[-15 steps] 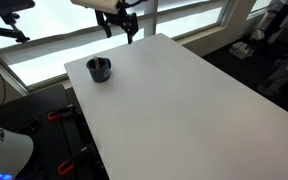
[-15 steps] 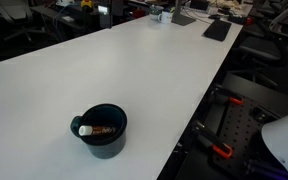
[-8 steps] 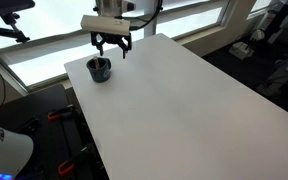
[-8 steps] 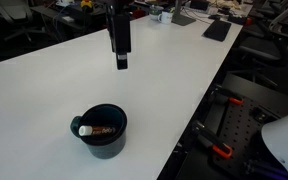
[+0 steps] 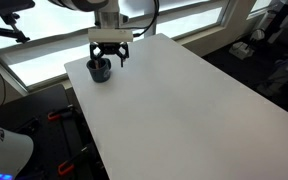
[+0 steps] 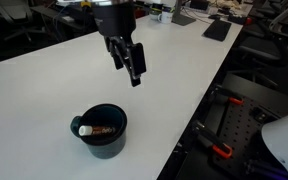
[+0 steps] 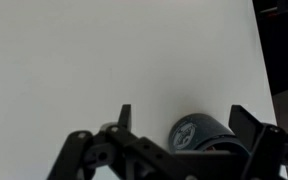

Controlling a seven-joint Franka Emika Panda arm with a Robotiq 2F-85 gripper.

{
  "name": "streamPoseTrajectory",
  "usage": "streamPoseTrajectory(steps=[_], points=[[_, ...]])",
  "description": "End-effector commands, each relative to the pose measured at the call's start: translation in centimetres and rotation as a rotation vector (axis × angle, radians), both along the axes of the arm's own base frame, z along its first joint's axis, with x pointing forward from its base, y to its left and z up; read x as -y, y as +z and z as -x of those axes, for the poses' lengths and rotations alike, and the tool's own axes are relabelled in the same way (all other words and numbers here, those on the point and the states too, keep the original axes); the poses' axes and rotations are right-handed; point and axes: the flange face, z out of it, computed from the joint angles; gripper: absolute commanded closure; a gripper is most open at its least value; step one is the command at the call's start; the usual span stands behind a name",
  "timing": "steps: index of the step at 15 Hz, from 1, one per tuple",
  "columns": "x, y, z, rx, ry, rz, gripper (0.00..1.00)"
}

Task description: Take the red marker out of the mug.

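The dark blue-black mug [image 6: 102,131] stands near a corner of the white table [image 6: 149,60]. The red marker [image 6: 101,129] lies inside it with a white end against the wall. The mug also shows in an exterior view [image 5: 100,69] and at the bottom of the wrist view [image 7: 199,134], where a round logo on its side faces the camera and the marker is mostly hidden. My gripper [image 6: 134,68] is open and empty, above the table and beside the mug, not touching it. It also shows in an exterior view [image 5: 110,56] and in the wrist view [image 7: 184,118].
The table edge runs close to the mug on two sides. Past the edges is a raised black robot bench with red clamps [image 6: 224,150]. A keyboard-like dark object [image 6: 216,30] and small items lie at the table's far end. Windows [image 5: 54,25] stand behind the table.
The arm came into view and the gripper has moved down and toward the mug. The mug and marker have not moved.
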Motion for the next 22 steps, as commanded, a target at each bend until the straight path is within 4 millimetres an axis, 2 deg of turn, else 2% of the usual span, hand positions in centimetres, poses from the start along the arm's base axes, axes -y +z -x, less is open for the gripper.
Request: streamPoseTrajectory(steps=[1,6,12,17,22], points=[[-0.4,-0.1,-0.4,0.017,0.003,-0.001,0.00],[-3.0,-1.8,-1.9,0.114,0.231,-0.145,0.00],[-5.7,-3.2,-2.1,0.058,0.405,-0.363,0.00],[-5.6,-3.4,-2.5,-0.007,0.445,-0.424,0.00],[-5.8,-3.5,-2.1,-0.036,0.458,-0.401,0.00]])
